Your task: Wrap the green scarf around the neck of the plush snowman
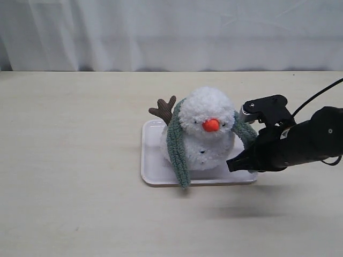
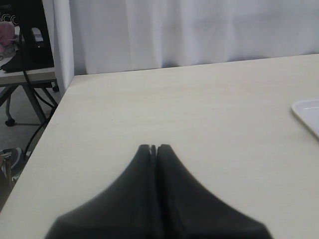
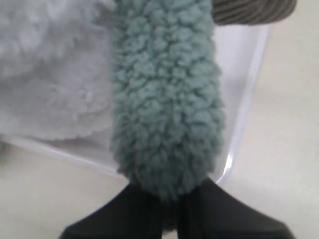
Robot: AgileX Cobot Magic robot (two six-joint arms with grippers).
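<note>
One left claw (image 2: 153, 147), pinched together on nothing, shows only in its wrist view. One plush snowman (image 1: 206, 115) sits on one tray (image 1: 153, 179) on the table (image 1: 80, 160), with one green scarf (image 1: 177, 147) hanging down both sides of its head. The right wrist view shows the right claw (image 3: 172, 193) clamping one end.

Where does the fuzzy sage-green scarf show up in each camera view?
Exterior view: fuzzy sage-green scarf draped over the white plush snowman, centre.
Left wrist view: not in it.
Right wrist view: the scarf fills the centre.
Shared landmark: white rectangular tray.
</note>
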